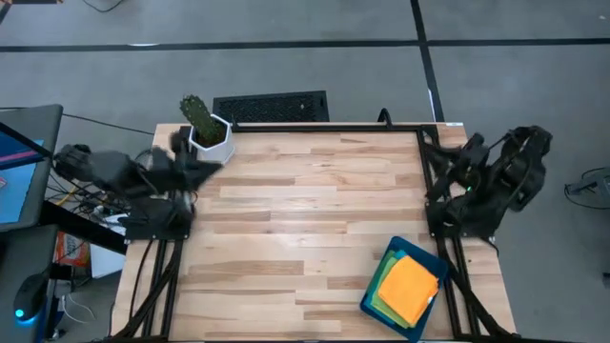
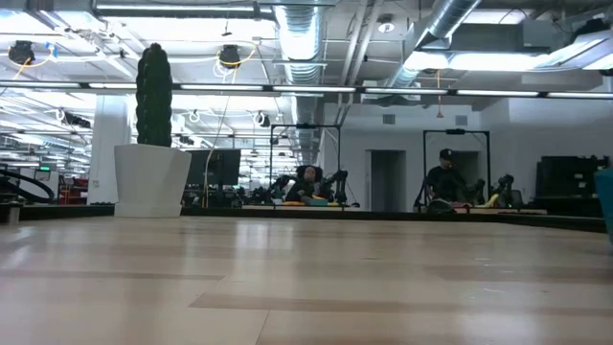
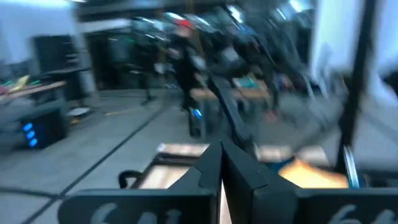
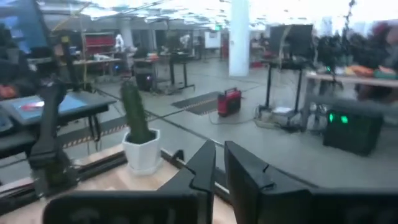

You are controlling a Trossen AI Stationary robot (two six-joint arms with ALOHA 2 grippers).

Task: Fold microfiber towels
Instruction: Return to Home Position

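Note:
An orange microfiber towel (image 1: 411, 288) lies folded on top of a stack of towels; green and yellow edges (image 1: 384, 289) show under it. The stack sits in a dark teal tray (image 1: 374, 303) at the table's near right. The left wrist view shows the orange towel (image 3: 311, 172) far off. My left gripper (image 1: 198, 171) (image 3: 221, 157) is drawn back over the table's left edge beside the cactus pot, shut and holding nothing. My right gripper (image 1: 440, 181) (image 4: 219, 155) is drawn back over the right edge. A narrow gap shows between its fingers, with nothing in it.
A cactus in a white pot (image 1: 207, 131) (image 2: 151, 177) (image 4: 140, 149) stands at the table's far left corner. The bare wooden tabletop (image 1: 305, 219) lies between the two arms. A black floor grate (image 1: 271, 106) lies beyond the far edge. People sit at tables in the room behind (image 2: 446, 182).

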